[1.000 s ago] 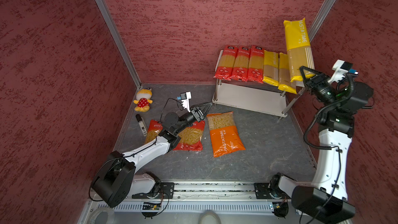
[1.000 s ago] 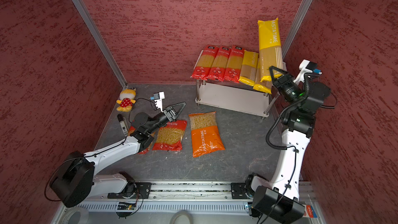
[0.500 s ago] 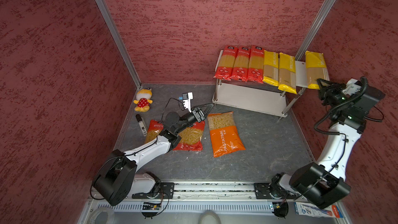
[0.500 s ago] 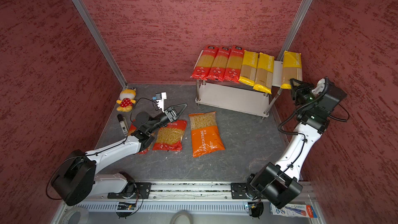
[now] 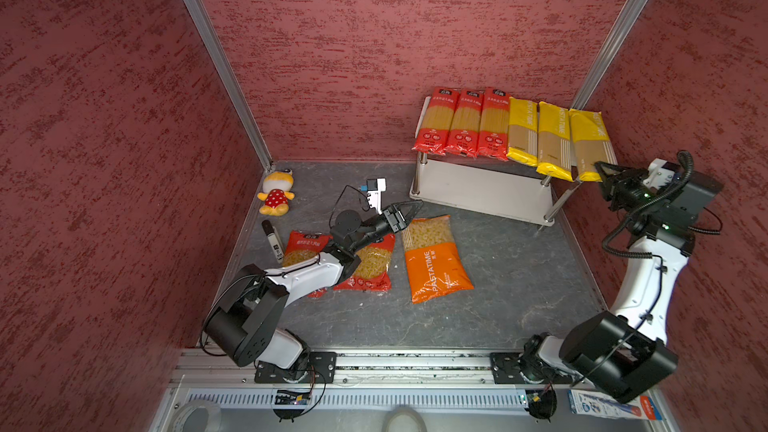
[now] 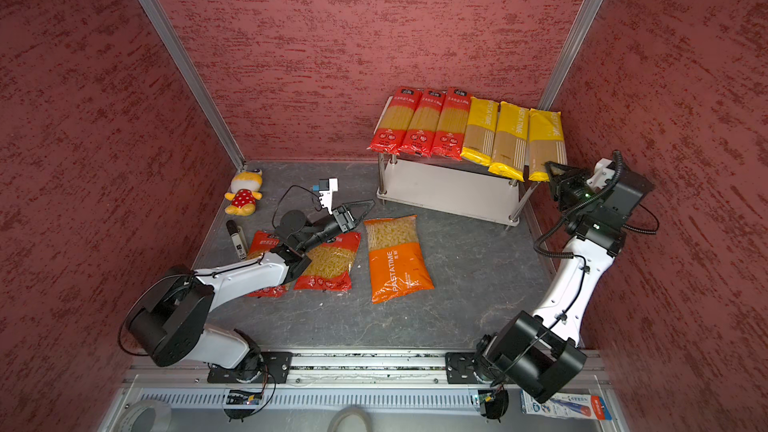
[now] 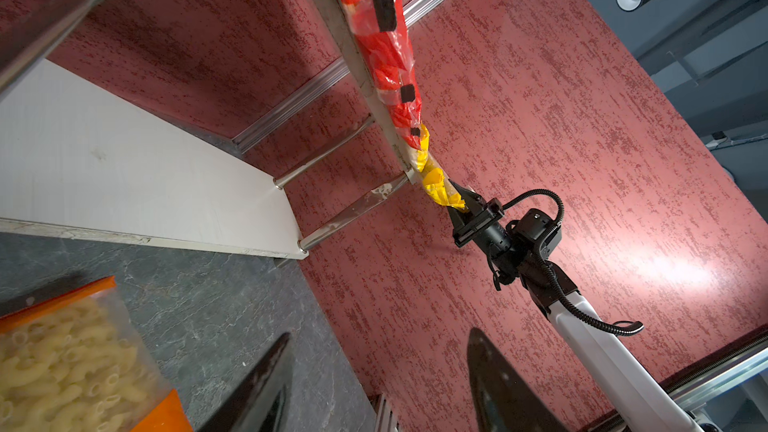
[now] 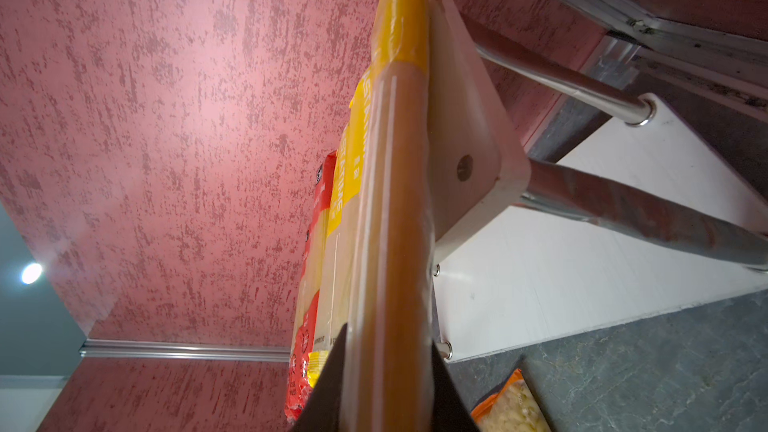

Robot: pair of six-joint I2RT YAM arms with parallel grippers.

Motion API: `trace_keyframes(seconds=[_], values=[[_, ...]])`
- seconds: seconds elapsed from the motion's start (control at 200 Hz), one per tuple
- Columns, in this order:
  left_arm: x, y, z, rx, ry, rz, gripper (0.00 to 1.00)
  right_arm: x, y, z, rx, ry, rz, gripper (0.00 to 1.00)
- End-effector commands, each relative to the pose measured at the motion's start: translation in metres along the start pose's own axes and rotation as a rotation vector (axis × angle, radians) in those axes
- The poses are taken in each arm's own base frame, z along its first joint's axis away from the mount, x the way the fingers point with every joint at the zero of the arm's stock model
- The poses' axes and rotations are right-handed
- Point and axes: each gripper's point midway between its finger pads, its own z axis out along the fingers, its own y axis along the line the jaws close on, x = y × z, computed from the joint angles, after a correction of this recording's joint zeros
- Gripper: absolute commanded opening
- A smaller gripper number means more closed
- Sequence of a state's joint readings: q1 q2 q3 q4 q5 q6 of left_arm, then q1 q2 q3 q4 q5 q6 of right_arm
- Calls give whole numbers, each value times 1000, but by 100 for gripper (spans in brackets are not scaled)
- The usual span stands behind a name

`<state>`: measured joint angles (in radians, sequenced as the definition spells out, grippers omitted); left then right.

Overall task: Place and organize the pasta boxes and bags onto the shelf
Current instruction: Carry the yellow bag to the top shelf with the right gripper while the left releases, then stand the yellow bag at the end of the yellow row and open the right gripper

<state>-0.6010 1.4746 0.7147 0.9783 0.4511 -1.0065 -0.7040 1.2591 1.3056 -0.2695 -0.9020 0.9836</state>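
Note:
The shelf (image 5: pixel 482 195) (image 6: pixel 449 189) stands at the back right. Its top board carries three red spaghetti bags (image 5: pixel 461 122) and three yellow bags side by side. My right gripper (image 5: pixel 600 170) (image 6: pixel 550 170) (image 8: pixel 388 334) is shut on the near end of the rightmost yellow bag (image 5: pixel 590 139) (image 6: pixel 544 139) (image 8: pixel 390 201), which lies on the board's right end. An orange bag (image 5: pixel 434 259) (image 7: pixel 62 363) and two short red bags (image 5: pixel 370 259) (image 5: pixel 303 243) lie on the floor. My left gripper (image 5: pixel 415 209) (image 6: pixel 370 205) (image 7: pixel 380 332) is open and empty, well above the floor between them.
A yellow plush toy (image 5: pixel 274 197) lies in the back left corner, with a black marker (image 5: pixel 272 238) in front of it. A small blue-white device (image 5: pixel 376 189) with a cable sits behind the left gripper. A blue-white flat pack (image 5: pixel 606 405) lies beyond the front rail.
The right arm has swung the yellow bag from upright down to flat and brought it onto the top board beside the other two yellow bags. The left arm has hardly moved.

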Motion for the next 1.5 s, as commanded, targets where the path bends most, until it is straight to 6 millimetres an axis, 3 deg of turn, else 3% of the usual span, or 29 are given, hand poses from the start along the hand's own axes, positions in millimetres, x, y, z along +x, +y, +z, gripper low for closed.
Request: trace_keyframes(seconds=[0.0,0.175,0.471,0.711,0.756,0.872,0.957,1.152,1.368,1.493], values=[[-5,-17,6,62,-8,17,65,12,31,3,-104,62,-168,0],[-5,-16,5,57,-12,18,65,20,26,11,-101,95,-162,0],[-1,-14,6,52,-5,13,65,7,35,14,-111,44,-177,1],[1,-15,7,54,-6,12,65,11,25,19,-101,68,-160,1],[1,-16,8,56,-5,13,65,14,25,19,-104,75,-154,6],[2,-15,7,53,-4,13,65,18,27,14,-129,55,-134,41],[3,-15,7,55,-3,13,65,20,31,9,-145,39,-127,54],[3,-14,5,51,-6,15,65,31,38,-1,-163,30,-107,65],[5,-11,6,52,-5,10,65,67,26,-4,-140,79,-85,68],[6,-11,5,54,-4,10,65,75,24,-8,-118,86,-95,68]])
